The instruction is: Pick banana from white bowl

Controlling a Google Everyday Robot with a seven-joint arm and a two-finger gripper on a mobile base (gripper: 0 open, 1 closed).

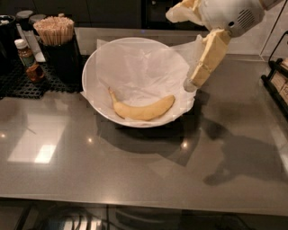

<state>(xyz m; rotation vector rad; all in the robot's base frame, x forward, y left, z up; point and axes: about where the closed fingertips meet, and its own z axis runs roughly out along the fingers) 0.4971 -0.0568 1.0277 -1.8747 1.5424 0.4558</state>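
Observation:
A yellow banana (143,109) lies in the front part of the white bowl (101,56), on crinkled white paper, with its stem pointing left and back. The bowl stands on the grey counter. My gripper (179,50) hangs over the bowl's right rim, above and to the right of the banana. It is open and empty. One pale yellow finger (204,60) points down at the rim, the other finger (182,11) sticks out to the left at the top edge.
A black holder with wooden sticks (55,30) and a small brown bottle (28,60) stand on a black mat at the back left. A dark rack (276,81) sits at the right edge. The counter's front edge (144,202) runs along the bottom.

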